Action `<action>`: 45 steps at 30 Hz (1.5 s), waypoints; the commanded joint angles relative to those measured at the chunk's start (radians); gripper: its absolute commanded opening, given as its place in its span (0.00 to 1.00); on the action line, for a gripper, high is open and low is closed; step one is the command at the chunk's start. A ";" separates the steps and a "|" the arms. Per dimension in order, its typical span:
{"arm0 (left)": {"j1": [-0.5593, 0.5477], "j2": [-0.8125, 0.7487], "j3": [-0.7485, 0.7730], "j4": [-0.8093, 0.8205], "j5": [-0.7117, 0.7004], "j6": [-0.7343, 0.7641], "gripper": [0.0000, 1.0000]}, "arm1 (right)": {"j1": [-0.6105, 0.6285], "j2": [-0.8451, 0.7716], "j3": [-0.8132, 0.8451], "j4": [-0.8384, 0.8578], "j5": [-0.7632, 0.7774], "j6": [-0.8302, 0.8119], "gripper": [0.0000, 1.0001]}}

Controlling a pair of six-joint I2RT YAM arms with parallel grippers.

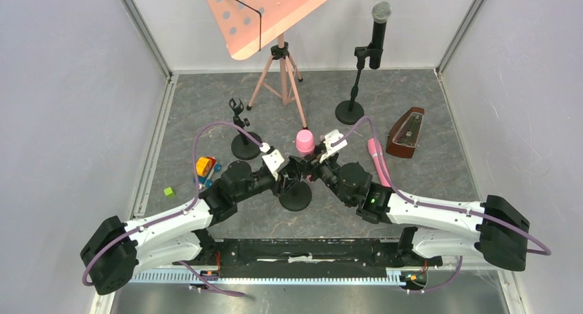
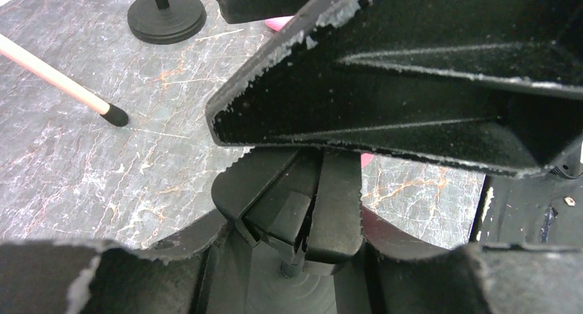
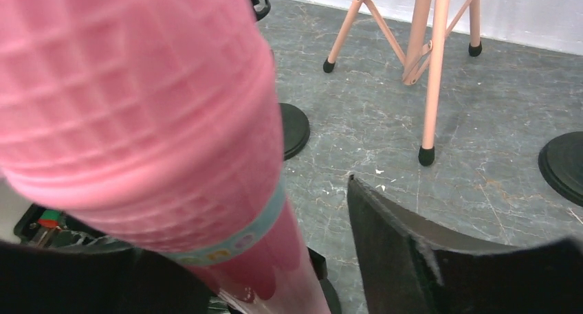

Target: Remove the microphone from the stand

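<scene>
A pink microphone [image 1: 304, 141] stands upright in a short black stand [image 1: 295, 197] at the table's middle. My left gripper [image 1: 291, 172] comes in from the left and is shut on the stand's black clip [image 2: 313, 214], which sits between its left finger [image 2: 385, 73] and the right one. From the right, my right gripper [image 3: 275, 259] is open around the microphone's pink handle [image 3: 289, 259]. Bare floor shows between that handle and the right finger [image 3: 405, 259]. The mesh head [image 3: 130, 94] fills the upper left of the right wrist view.
A second pink microphone [image 1: 377, 160] lies on the table right of the arms. An empty black stand [image 1: 242, 132], a pink music stand [image 1: 280, 66], a black microphone on its stand [image 1: 377, 36], a brown metronome [image 1: 405, 132] and small toys [image 1: 205, 168] stand around.
</scene>
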 commanded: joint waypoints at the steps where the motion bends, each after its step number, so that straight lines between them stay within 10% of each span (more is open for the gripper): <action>1: -0.010 0.005 -0.010 -0.160 0.035 0.004 0.23 | -0.007 0.006 0.066 -0.050 0.072 -0.064 0.64; 6: -0.010 0.013 -0.002 -0.167 0.031 0.004 0.22 | -0.009 -0.012 0.069 -0.009 0.060 -0.099 0.51; 18: -0.010 0.037 0.025 -0.186 -0.004 0.004 0.23 | -0.010 -0.119 0.113 -0.104 0.025 -0.098 0.71; 33: -0.006 -0.159 0.095 -0.317 -0.003 -0.008 0.94 | -0.010 -0.093 0.023 0.002 -0.017 -0.099 0.53; 45: 0.090 -0.209 0.241 -0.381 0.102 0.112 1.00 | -0.010 -0.077 0.011 0.024 -0.051 -0.084 0.53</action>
